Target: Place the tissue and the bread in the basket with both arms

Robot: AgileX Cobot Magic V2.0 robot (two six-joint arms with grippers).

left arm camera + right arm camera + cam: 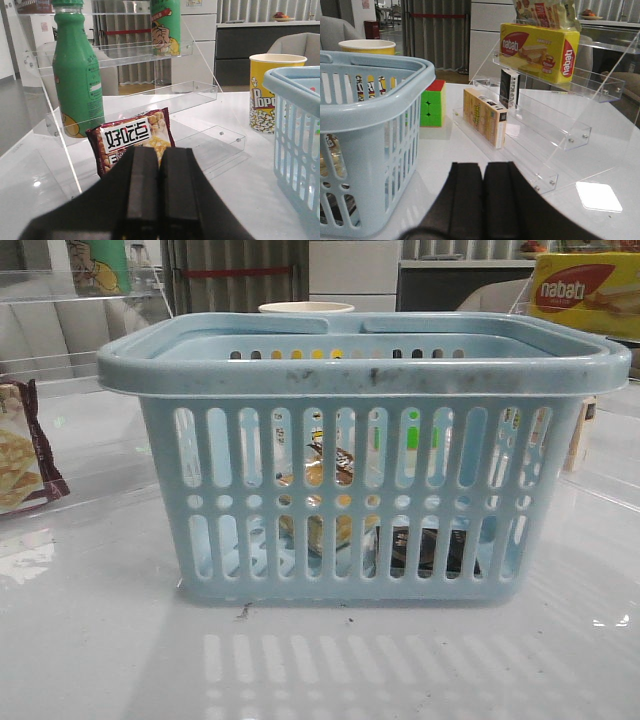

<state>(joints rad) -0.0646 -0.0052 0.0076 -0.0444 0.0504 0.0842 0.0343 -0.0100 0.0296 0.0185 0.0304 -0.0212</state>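
Tabletop: left end effector (159,200) and right end effector (484,200) closed, empty.

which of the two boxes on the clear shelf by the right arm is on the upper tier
The yellow nabati box. It sits on the upper tier; the tan box stands on the lowest step near the cube.

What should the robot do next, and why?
Probably nothing more than keep both arms back. Through the slots of the basket, the bread and the black tissue already seem to lie inside. The left gripper and right gripper are both shut and empty, beside the basket.
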